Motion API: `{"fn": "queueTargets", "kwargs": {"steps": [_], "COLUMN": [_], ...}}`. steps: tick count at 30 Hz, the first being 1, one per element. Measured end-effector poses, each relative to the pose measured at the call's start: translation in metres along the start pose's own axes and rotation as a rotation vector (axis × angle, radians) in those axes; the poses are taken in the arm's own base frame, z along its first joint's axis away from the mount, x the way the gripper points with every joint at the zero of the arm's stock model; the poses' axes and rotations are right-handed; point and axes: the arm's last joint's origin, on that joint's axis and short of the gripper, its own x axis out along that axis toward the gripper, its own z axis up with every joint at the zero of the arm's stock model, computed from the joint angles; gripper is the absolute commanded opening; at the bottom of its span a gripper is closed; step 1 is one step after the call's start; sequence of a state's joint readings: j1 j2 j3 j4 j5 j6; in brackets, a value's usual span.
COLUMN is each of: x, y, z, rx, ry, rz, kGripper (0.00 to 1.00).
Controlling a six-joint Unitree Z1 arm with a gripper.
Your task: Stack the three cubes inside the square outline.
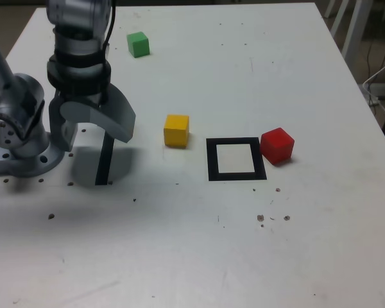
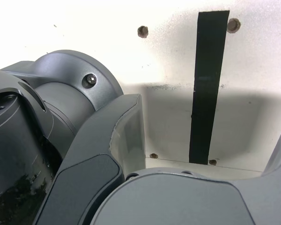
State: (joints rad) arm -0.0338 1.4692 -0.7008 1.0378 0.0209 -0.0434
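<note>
Exterior view: three cubes are seen lying apart on the worktop [image 1: 321, 256], none stacked.
The outline [image 1: 236, 159] is squared to the worktop's edges; the red cube [image 1: 277, 145] is turned cornerwise, touching its far right corner. The yellow cube [image 1: 176, 130] lies just left of it, the green cube [image 1: 138, 44] near the far edge. The claw [image 1: 96, 138] is spread wide, empty, over a tape strip [image 2: 207, 86] near the left edge.
</note>
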Motion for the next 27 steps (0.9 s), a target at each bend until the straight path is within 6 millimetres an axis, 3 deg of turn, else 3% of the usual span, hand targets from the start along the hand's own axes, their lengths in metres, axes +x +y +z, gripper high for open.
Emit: {"fn": "queueTargets", "kwargs": {"steps": [21,27], "x": [0.0,-0.003], "y": [0.001,0.003], "z": [0.0,0.01], "rx": [0.017,0.04], "ry": [0.002,-0.028], "rz": [0.006,0.053], "kGripper": [0.99,0.99]}}
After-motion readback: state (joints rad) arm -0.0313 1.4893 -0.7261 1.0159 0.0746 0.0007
